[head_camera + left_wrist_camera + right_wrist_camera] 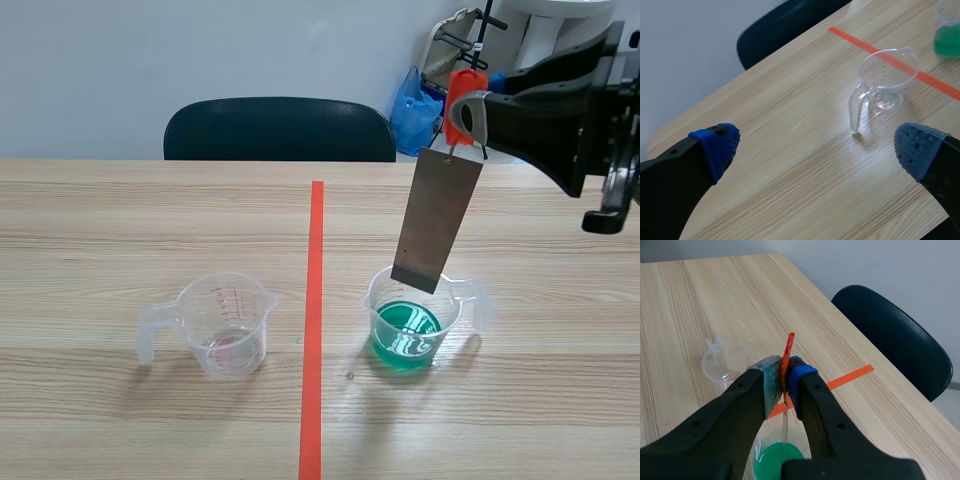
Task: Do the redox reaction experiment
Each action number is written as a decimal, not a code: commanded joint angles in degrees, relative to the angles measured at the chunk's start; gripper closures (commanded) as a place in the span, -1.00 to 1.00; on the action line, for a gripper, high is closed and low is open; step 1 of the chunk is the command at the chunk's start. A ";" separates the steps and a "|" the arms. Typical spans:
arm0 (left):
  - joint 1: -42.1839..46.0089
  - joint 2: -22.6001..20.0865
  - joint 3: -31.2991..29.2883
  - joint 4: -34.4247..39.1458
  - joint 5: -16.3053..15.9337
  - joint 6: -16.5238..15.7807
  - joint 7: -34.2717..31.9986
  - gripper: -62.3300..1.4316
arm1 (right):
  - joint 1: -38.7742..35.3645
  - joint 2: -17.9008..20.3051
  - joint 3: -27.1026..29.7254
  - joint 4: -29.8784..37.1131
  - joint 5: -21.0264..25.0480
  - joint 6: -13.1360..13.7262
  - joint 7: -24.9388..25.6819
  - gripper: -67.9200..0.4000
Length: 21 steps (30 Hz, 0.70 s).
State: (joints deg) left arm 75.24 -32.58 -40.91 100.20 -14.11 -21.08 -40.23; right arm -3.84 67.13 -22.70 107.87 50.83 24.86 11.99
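A clear measuring cup [405,325] holding green liquid [776,460] stands right of the red tape line. Above it hangs a grey metal plate [436,220], clipped in a red clamp [461,100]. My right gripper [785,377] is shut on that clamp, and the plate's lower edge sits at about the cup's rim. A second clear measuring cup [222,322], nearly empty, stands left of the tape; it also shows as the empty cup [885,82] ahead of my left gripper [817,145]. The left gripper is open, hovering above bare table with nothing between its fingers.
A dark chair [280,130] stands at the table's far side. A red tape line [314,320] runs down the middle of the wooden table [120,220]. A blue bag [412,110] lies behind the table at the right.
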 commanded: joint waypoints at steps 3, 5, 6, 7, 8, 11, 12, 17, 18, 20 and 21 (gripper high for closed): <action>-4.37 -5.38 2.32 -0.31 -2.89 -4.22 3.17 -0.32 | 0.66 0.28 0.90 0.28 0.81 0.02 1.22 0.97; -8.07 -8.55 4.35 -1.25 -3.10 -6.97 4.79 0.21 | 0.66 0.28 0.90 0.28 0.81 0.02 1.22 0.97; -10.08 -10.16 5.68 -1.79 -3.23 -8.13 5.53 0.39 | 0.66 0.28 0.90 0.28 0.81 0.02 1.22 0.97; -12.26 -11.65 7.21 -2.43 -3.30 -9.31 6.23 0.56 | 0.66 0.28 0.90 0.28 0.81 0.02 1.22 0.97; -14.69 -13.07 9.01 -3.17 -3.30 -10.40 6.86 0.73 | 0.66 0.28 0.90 0.28 0.81 0.02 1.22 0.97; -22.71 -16.52 15.54 -5.88 -4.26 -12.39 7.13 0.89 | 0.66 0.28 0.90 0.28 0.81 0.02 1.22 0.97; -25.53 -17.46 17.97 -6.82 -5.46 -12.90 7.23 0.89 | 0.66 0.28 0.90 0.28 0.81 0.02 1.22 0.97; -39.69 -19.85 29.79 -10.43 -9.31 -15.82 11.50 0.89 | 0.66 0.28 0.90 0.28 0.81 0.02 1.22 0.97; -42.58 -19.85 32.37 -11.04 -9.29 -16.13 12.41 0.89 | 0.66 0.28 0.90 0.28 0.81 0.02 1.22 0.97; -48.35 -19.82 37.90 -12.44 -9.29 -16.20 14.43 0.89 | 0.66 0.28 0.90 0.28 0.81 0.02 1.22 0.97; -51.17 -19.80 40.81 -13.20 -9.29 -16.20 15.23 0.89 | 0.66 0.28 0.90 0.28 0.81 0.02 1.22 0.97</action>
State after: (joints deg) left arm 24.86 -52.82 -0.38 86.59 -22.59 -37.21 -24.45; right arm -3.84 67.13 -22.70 107.87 50.83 24.86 11.99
